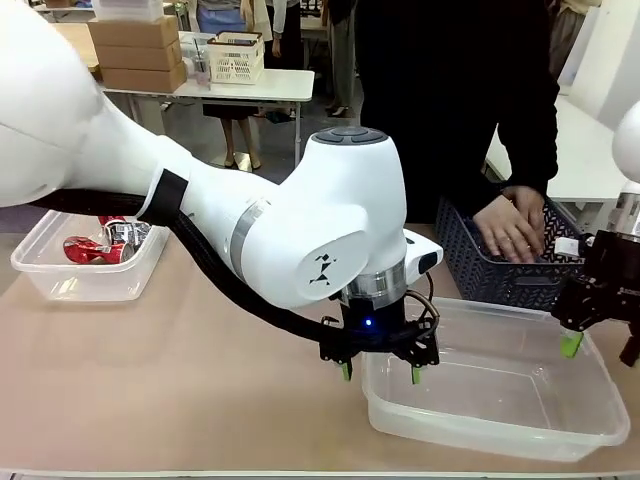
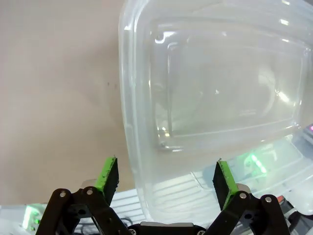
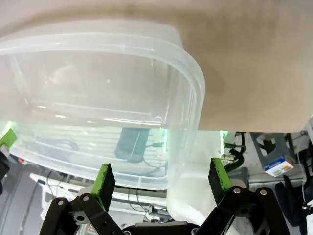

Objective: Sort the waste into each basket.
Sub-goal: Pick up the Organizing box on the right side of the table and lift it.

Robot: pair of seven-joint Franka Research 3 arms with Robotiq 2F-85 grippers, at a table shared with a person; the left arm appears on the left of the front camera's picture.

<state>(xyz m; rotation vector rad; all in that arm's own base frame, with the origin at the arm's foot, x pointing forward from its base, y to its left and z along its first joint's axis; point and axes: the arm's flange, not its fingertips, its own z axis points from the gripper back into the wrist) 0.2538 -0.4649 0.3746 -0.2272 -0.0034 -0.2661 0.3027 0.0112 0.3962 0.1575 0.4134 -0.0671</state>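
Note:
A clear basket sits at the right front of the table with nothing visible in it. My left gripper stands open astride its left rim; the left wrist view has that basket running up between the open gripper and its green pads. My right gripper is open over the right rim; in the right wrist view the basket lies between its open gripper. A second clear basket at the far left holds crushed red and silver cans.
A person in black stands across the table with a hand inside a dark slatted crate just behind the right basket. Bare tan tabletop lies between the two baskets. Boxes and a white crate sit on a far table.

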